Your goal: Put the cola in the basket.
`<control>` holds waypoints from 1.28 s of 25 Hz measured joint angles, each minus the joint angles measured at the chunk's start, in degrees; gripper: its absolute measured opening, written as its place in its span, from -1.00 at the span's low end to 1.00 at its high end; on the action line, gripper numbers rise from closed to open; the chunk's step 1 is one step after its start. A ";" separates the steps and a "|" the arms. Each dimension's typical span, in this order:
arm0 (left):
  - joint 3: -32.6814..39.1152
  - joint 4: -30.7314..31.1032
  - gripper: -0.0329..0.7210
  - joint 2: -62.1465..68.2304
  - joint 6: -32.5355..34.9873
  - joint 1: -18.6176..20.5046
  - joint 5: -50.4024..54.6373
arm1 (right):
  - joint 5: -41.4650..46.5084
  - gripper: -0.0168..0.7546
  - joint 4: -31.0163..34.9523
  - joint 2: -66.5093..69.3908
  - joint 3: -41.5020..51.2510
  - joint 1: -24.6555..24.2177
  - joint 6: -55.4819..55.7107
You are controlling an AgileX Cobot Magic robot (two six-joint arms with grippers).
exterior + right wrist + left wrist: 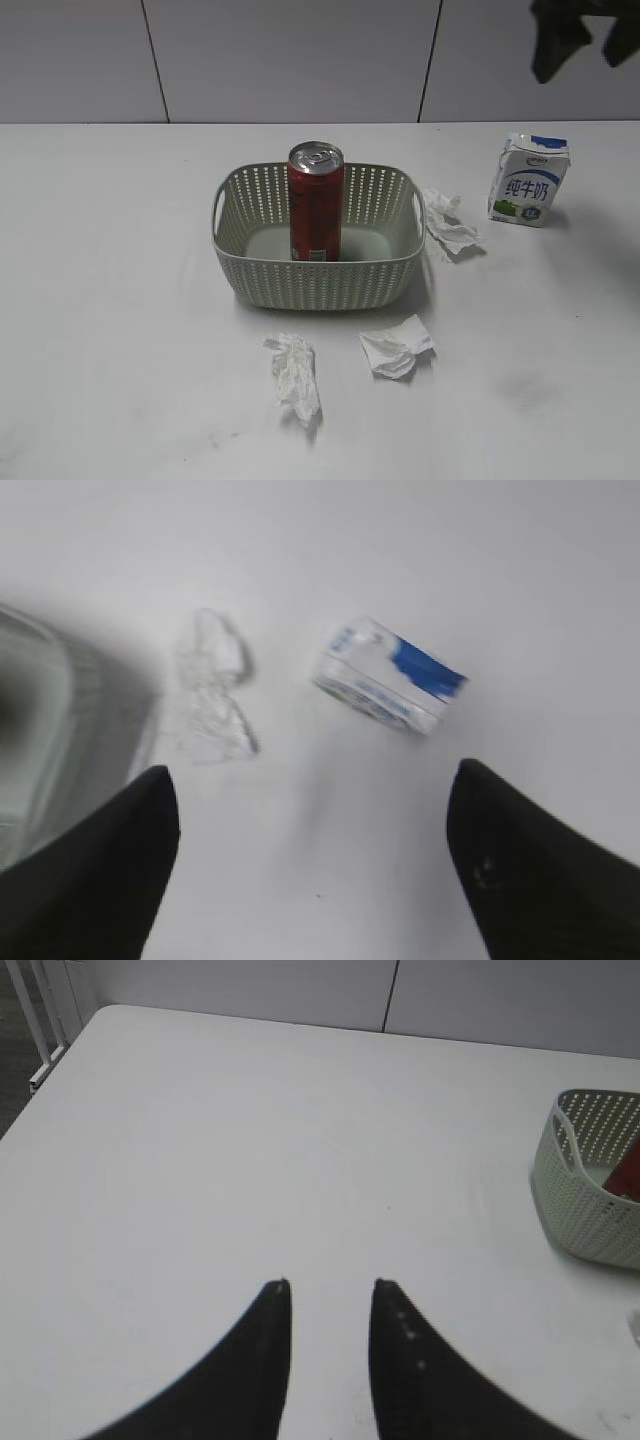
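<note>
We see the cola [316,203] standing upright inside the basket [250,275], on its floor, roughly centered and a bit toward the back wall; its silver top rises above the rim. The basket sits mid-table [110,330] with its handle cut-outs on the left and right ends.

We mark the right gripper [582,42] high in the exterior view's top right corner, dark, well above the table and apart from everything. In the right wrist view its fingers [95,875] are spread wide with nothing between them. Below them we see the milk carton [392,673], blurred, and a crumpled tissue [212,690] beside the basket's edge at left.

We mark the left gripper [330,1295] over bare table, well left of the basket; its tips sit close together with a narrow gap left and nothing held. The basket's end and a sliver of red can show at the right edge of that view.

Other items in the exterior view: the carton stands upright at the right, behind and well apart from the basket. One tissue lies just beside the basket's right end, a second tissue [396,348] and a third tissue [294,372] lie in front of the basket, near but not touching it.
</note>
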 joint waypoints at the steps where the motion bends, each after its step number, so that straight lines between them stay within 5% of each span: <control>1: 0.00 0.00 -0.34 0.00 0.00 0.00 0.00 | 0.00 0.69 0.48 -0.78 1.47 -2.38 0.00; 8: 0.00 0.00 -0.34 0.00 0.00 0.00 0.00 | 0.00 0.64 4.04 -9.56 13.60 -12.95 0.11; 32: 0.00 0.00 -0.34 0.00 0.00 0.00 0.00 | -12.31 0.59 4.18 -61.27 74.19 -13.12 0.11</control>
